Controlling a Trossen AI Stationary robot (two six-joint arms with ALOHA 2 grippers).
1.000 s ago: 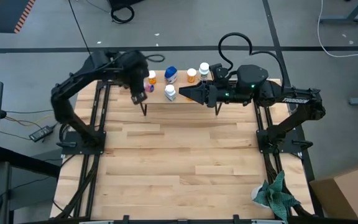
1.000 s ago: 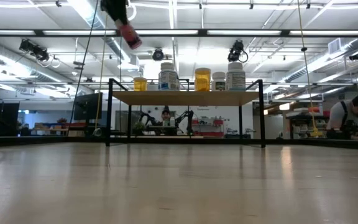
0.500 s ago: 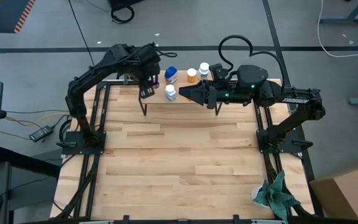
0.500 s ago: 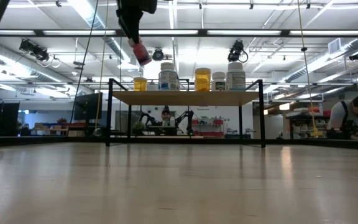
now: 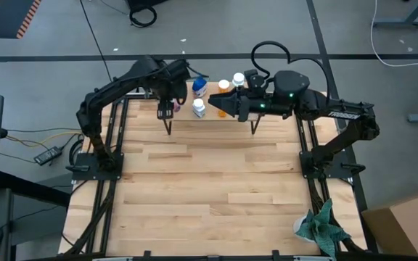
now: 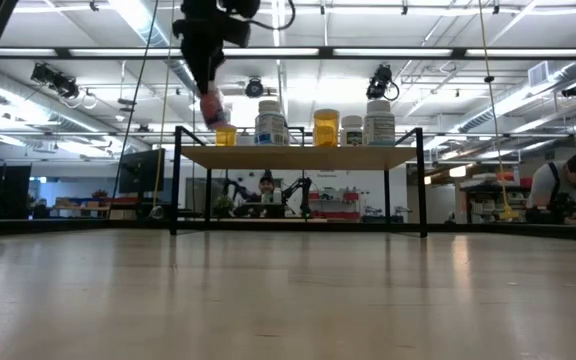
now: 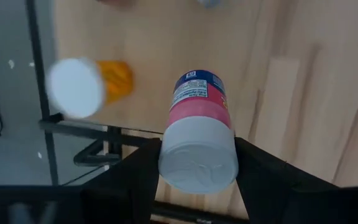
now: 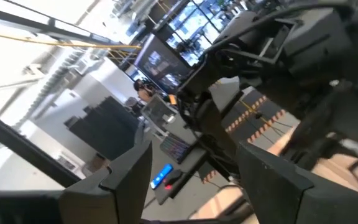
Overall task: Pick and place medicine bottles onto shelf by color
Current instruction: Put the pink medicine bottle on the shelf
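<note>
Left gripper [image 7: 197, 180] over the shelf's [image 6: 298, 157] left end, clamped on a pink bottle [image 7: 199, 140].

The bottle hangs tilted, white cap up between the fingers [image 7: 135, 177], just above an orange bottle [image 6: 225, 134] at the shelf's left. Its blue-edged label carries print too small to read. Along the shelf stand a white bottle [image 6: 270, 123], another orange [image 6: 326, 127] and two more white ones, labels unreadable. The right gripper [image 5: 220, 106] waits high above the shelf's right half, fingers spread, nothing between them.
</note>
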